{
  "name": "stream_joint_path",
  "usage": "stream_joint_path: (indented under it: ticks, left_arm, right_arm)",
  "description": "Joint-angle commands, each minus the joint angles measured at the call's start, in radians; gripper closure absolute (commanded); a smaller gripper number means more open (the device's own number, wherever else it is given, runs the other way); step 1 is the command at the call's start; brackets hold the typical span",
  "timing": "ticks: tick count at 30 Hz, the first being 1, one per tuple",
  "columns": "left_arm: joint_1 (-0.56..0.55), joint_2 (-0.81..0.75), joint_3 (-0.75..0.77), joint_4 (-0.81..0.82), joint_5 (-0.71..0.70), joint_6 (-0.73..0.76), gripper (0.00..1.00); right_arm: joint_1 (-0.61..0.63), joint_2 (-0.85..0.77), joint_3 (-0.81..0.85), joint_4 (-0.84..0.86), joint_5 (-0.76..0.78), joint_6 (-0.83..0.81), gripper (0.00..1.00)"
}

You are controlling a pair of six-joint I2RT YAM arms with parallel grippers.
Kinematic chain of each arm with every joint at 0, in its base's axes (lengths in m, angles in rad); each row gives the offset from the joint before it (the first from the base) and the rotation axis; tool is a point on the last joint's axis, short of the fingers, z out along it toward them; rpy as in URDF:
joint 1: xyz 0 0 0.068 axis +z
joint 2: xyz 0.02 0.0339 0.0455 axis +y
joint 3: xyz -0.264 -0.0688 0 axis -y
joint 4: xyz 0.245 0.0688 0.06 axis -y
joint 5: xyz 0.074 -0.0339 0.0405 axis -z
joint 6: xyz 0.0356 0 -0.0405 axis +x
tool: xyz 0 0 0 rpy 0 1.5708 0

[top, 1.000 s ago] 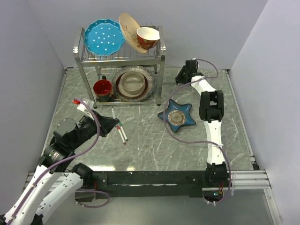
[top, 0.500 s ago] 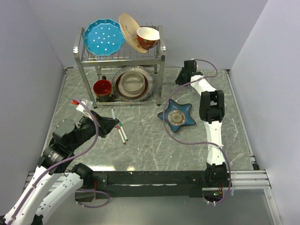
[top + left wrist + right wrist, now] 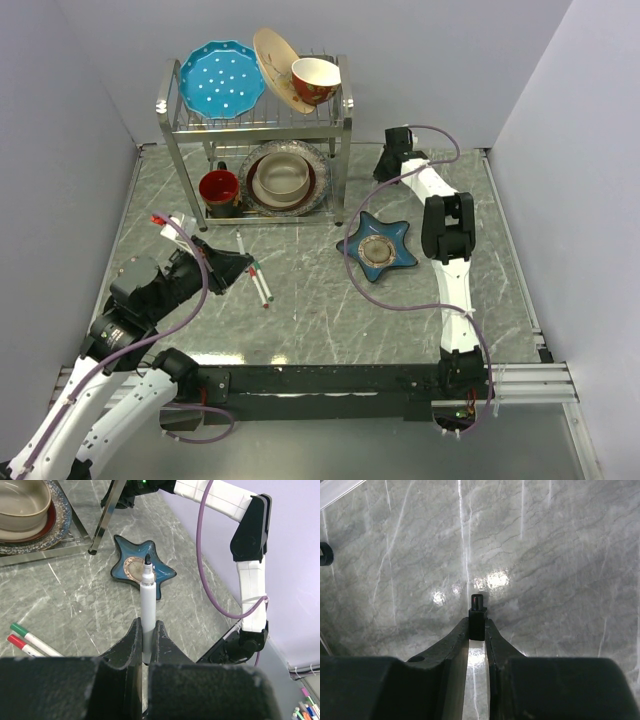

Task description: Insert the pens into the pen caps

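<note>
My left gripper [image 3: 146, 630] is shut on a white-barrelled pen [image 3: 147, 600] and holds it above the table, bare black tip pointing away. In the top view this gripper [image 3: 236, 268] is at the left, beside two capped pens, one green [image 3: 26, 636] and one red [image 3: 20, 645], lying together on the table [image 3: 261, 283]. The slim pen [image 3: 242, 243] nearer the rack is the one in my left gripper. My right gripper [image 3: 478, 626] is shut on a small dark pen cap [image 3: 478, 614] just above the table. In the top view it [image 3: 386, 166] is at the far back, right of the rack.
A metal dish rack [image 3: 343, 130] stands at the back with a blue plate [image 3: 220, 80], bowls and a red mug [image 3: 219, 187]. A blue star-shaped dish [image 3: 378, 250] sits mid-table and shows in the left wrist view [image 3: 142, 570]. Walls close in on three sides.
My right gripper has shifted slightly left at the back of the table with the cap. My left gripper has barely moved and still holds the pen.
</note>
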Motion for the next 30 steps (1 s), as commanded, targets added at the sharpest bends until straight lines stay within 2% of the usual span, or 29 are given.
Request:
stream_joint_path:
  ticks: [1, 11, 18, 26, 30]
  left_arm:
    - [0.001, -0.008, -0.01, 0.021, -0.011, 0.004, 0.99]
    - [0.001, -0.017, -0.026, 0.004, -0.054, 0.023, 0.99]
    - [0.001, -0.037, -0.035, 0.0, -0.046, 0.021, 0.99]
    - [0.001, -0.066, -0.038, -0.006, -0.054, 0.02, 0.99]
    - [0.001, -0.069, -0.039, -0.006, -0.045, 0.02, 0.99]
  right_arm:
    - [0.005, -0.065, -0.02, -0.022, 0.058, -0.005, 0.87]
    - [0.003, -0.136, -0.107, -0.065, 0.072, 0.016, 0.88]
    - [-0.017, -0.228, -0.195, -0.128, 0.092, -0.026, 0.88]
    - [-0.075, -0.358, -0.411, -0.142, 0.183, -0.094, 0.88]
    - [-0.126, -0.479, -0.622, -0.1, 0.183, -0.099, 0.87]
